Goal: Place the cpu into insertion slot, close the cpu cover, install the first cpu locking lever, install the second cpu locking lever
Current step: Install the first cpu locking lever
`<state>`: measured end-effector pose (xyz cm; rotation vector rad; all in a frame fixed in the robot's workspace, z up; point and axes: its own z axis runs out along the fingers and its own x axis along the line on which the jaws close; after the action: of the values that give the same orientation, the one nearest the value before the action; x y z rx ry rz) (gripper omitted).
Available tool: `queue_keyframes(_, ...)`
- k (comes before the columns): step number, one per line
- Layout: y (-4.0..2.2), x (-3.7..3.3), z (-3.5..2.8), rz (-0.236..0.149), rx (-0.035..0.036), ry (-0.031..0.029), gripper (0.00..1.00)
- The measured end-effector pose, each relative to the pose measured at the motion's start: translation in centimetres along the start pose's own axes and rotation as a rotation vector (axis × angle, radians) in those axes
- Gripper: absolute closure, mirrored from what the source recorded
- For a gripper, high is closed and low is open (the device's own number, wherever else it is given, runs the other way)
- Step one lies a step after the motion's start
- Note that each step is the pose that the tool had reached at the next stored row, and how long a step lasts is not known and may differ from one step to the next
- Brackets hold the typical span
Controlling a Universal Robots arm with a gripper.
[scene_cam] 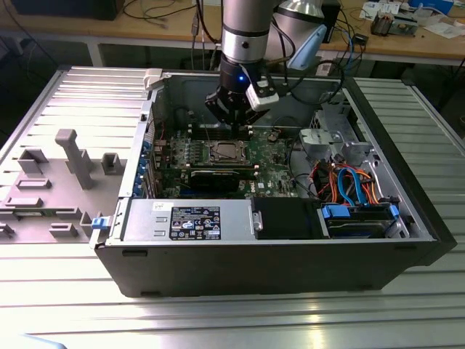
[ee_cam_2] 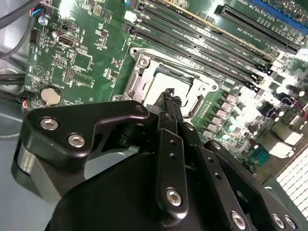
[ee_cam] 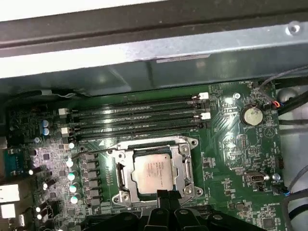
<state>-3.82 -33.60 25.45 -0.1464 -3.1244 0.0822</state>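
1. My gripper has its fingers pressed together, holding nothing, tips just above the cpu cover.
2. The cpu sits in the insertion slot, cover down.
3. My arm hangs upright over the open computer case.

- In the second wrist view the pincer hides part of the cpu.
- In the first wrist view the picture's edge cuts off the pincer's body.

cpu in insertion slot, cpu cover closed over it, memory slots beside
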Motion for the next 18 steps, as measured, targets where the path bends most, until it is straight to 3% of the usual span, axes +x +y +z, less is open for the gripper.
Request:
queue_keyframes(2, 0.00, 0.00, 0.00, -0.045, 0.0005, -0.0023, 0.89)
queue_keyframes(10, 0.00, 0.00, 0.00, -0.112, -0.0005, -0.0059, 0.89)
queue_keyframes(12, 0.00, 0.03, 0.00, -0.115, -0.0237, -0.0051, 0.89)
queue_keyframes(13, -0.02, 0.23, 0.01, -0.116, -0.0527, -0.0043, 0.89)
queue_keyframes(14, -0.06, 0.63, 0.02, -0.116, -0.0559, -0.0043, 0.89)
queue_keyframes(18, -0.20, 2.46, 0.11, -0.116, -0.0566, -0.0053, 0.89)
